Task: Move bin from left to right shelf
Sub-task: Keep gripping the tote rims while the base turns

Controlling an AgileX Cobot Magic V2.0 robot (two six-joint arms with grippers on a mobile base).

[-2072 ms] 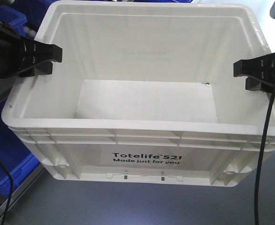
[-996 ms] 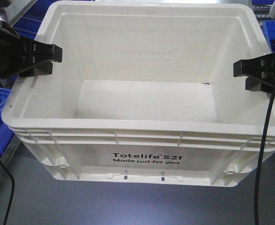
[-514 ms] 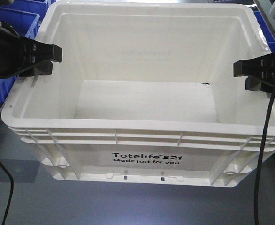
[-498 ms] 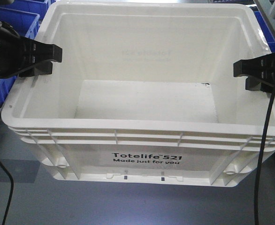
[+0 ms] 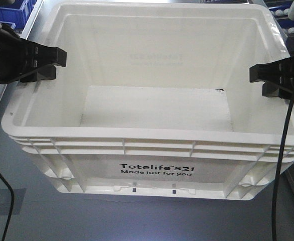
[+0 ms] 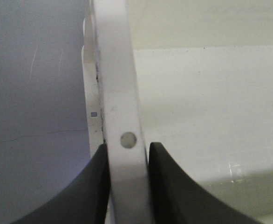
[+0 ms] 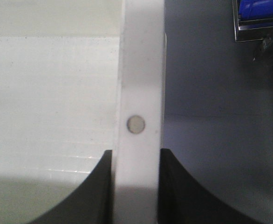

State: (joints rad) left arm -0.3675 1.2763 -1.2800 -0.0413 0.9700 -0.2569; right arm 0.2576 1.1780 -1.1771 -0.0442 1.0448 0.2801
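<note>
We're in a storeroom or warehouse-style workspace here, nothing domestic about it. Blue plastic storage bins (image 5: 9, 14) sit at the upper left, with more blue at the upper right edge. On the right wrist view we catch another blue one sitting in a metal rack frame (image 7: 257, 33). Below us is a smooth grey floor (image 5: 137, 221). Centre stage is a white industrial bin (image 5: 157, 150) with a ribbed rim and a printed brand name.
</note>
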